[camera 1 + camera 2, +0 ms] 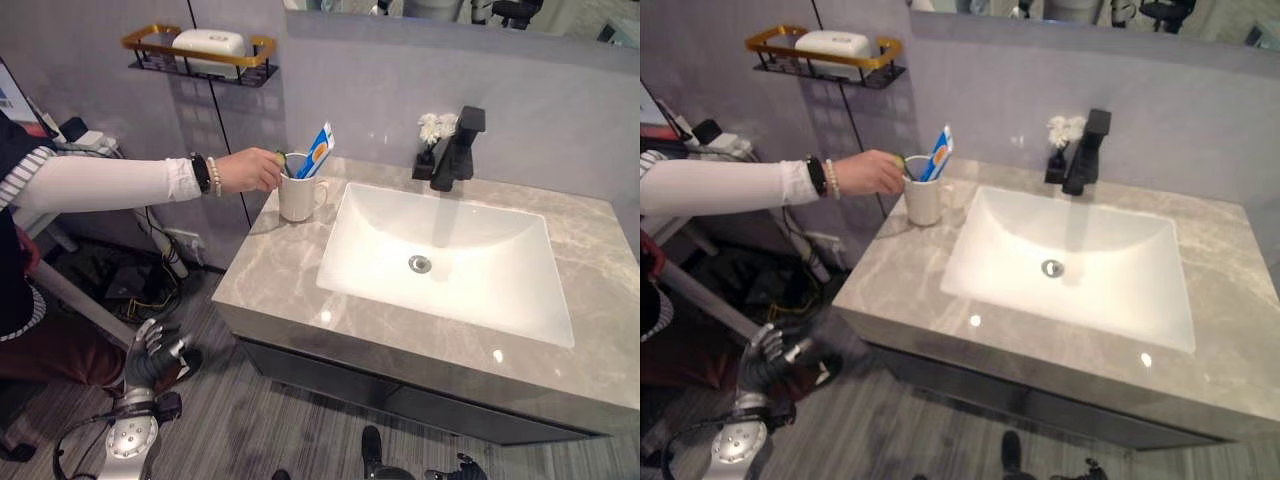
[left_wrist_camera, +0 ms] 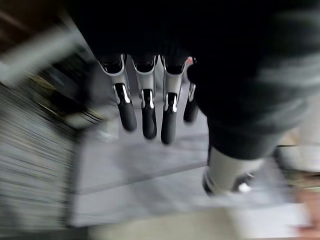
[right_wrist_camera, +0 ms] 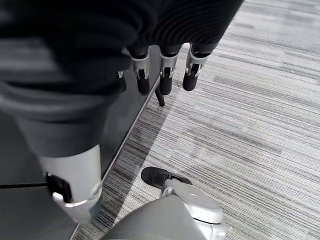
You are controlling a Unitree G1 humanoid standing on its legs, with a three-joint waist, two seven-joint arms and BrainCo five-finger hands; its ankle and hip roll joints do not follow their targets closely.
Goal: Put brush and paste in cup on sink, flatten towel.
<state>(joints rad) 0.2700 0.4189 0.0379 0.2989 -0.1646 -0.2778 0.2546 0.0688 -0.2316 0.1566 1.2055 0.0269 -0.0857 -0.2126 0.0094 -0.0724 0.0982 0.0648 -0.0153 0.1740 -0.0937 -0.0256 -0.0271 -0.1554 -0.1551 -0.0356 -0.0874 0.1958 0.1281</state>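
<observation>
so our left hand (image 1: 150, 355) hangs low beside the surface (image 1: 290, 265), fingers relaxed and empty, same for our right hand (image 3: 162, 70). paste (image 1: 318, 152) stands in the cup (image 1: 298, 196) by the sink (image 1: 440, 255), a person's hand (image 1: 250, 168) on the cup's rim.

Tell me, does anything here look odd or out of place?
Yes. A person's hand is reaching into the cup on the sink counter, where the toothpaste stands, while the left robot hand hangs low beside the counter, holding nothing. No towel is visible.
</observation>
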